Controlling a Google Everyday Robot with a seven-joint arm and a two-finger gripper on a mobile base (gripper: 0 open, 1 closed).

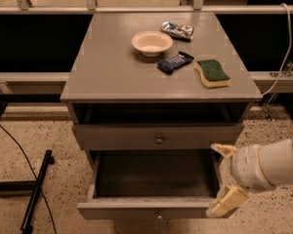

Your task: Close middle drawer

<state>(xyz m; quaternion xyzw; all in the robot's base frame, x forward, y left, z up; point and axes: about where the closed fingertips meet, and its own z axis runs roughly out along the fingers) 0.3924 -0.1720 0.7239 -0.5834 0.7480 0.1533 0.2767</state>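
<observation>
Your gripper (223,177) sits at the right front corner of the cabinet (112,77), its two pale fingers spread wide apart and holding nothing. One finger (223,150) points toward the right end of the top drawer (157,136); the other (227,202) hangs lower, right at the right end of the middle drawer (146,207).

You can see two drawer fronts. The top drawer lies up and to the left of the gripper, just under the open slot below the cabinet top, pulled out only slightly, its single round knob (159,140) at centre. The middle drawer is pulled well out.

On the cabinet top there are four things: one bowl (152,43), one silver packet (177,30) behind it, one dark blue packet (175,62) in front, and one sponge (212,72) at the right.
</observation>
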